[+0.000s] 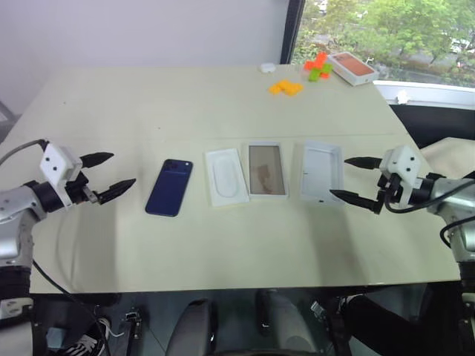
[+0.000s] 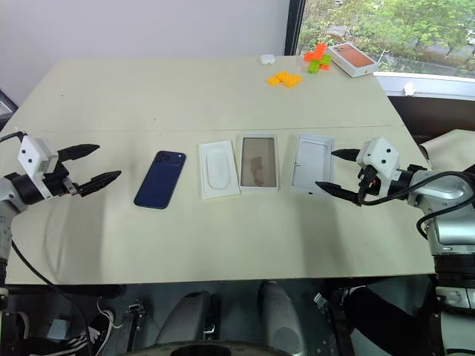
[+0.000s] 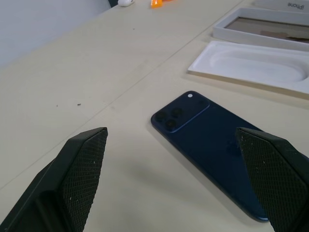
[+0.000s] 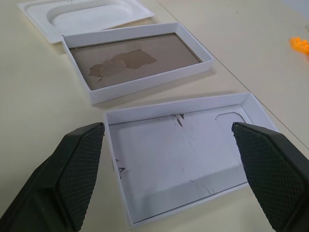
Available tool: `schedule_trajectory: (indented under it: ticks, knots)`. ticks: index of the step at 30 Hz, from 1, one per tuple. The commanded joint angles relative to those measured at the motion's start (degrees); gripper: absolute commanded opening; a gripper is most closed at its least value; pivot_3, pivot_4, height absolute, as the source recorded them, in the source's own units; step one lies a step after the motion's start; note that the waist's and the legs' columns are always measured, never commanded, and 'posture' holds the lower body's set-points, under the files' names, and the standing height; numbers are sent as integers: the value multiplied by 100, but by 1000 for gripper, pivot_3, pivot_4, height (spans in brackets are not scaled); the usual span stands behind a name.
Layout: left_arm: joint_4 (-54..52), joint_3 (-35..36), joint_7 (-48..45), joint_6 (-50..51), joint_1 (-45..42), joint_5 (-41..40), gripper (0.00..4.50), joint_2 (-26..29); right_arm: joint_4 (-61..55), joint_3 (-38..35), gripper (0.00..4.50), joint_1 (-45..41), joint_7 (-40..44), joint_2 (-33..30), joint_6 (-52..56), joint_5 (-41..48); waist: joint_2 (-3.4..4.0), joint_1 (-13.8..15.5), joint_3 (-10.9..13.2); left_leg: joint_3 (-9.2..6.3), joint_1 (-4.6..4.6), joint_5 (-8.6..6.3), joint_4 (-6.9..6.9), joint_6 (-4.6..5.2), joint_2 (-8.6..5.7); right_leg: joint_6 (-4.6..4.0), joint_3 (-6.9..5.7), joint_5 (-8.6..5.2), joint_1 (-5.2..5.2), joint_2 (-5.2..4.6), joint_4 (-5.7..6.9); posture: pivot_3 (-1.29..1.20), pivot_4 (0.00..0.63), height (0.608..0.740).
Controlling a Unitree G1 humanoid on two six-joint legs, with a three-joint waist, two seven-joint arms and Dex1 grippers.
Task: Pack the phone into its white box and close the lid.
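Phone (image 1: 169, 188) lies flat, back up, on the surface (image 1: 148, 111), left of the box (image 1: 267, 170): stiff, glossy, likely slippery, so pinch its long edges; both tools, left (image 1: 106, 175) and right (image 1: 349, 178), spread, empty.

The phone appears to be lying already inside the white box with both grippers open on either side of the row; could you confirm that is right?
Not quite. The phone lies on the table, apart from the white box, with the white insert between them, as the left eye view shows. The box holds nothing. The left gripper and right gripper are indeed open at either end.
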Motion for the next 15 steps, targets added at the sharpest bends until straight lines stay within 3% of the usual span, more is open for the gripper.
schedule_trajectory:
  ticks: [1, 8, 15]
  knots:
    - [-65, 21, 30, -69, -154, -42, 4460, 9, -164, -194, 4429, -40, -30, -106, -54, 56, 0, -3, 0, 0, 0, 0, 0, 0, 0, 0, 0, 0, 0, 0, 0, 0, 150, 740]
    - [-351, -81, 60, 352, -255, -148, 4460, -21, -123, -177, 4429, -60, -110, -86, -141, -21, 0, 3, 0, 0, -1, 0, 0, 0, 0, 0, 0, 0, 1, 0, -1, 0, 150, 740]
    - [-83, 160, 25, 100, 32, -53, 4460, 73, 219, -440, 4429, 61, -129, -217, -140, 36, 0, 0, 0, 0, 0, 0, 0, 0, -1, 0, 0, 0, 1, -1, -1, 0, 150, 740]
